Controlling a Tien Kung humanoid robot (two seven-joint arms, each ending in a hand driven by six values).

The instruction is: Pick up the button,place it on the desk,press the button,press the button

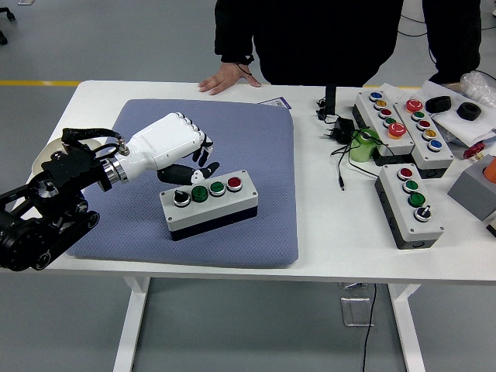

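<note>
One camera sits high on the robot's side, looking forward and down across the white table (325,232). The near edge runs along the bottom, a person (310,39) stands at the top. There is no second view.

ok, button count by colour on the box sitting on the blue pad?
Button box on the blue pad, by the left hand:
Black selector knob: 1
Green buttons: 2
Red button: 1
Total: 4
</note>
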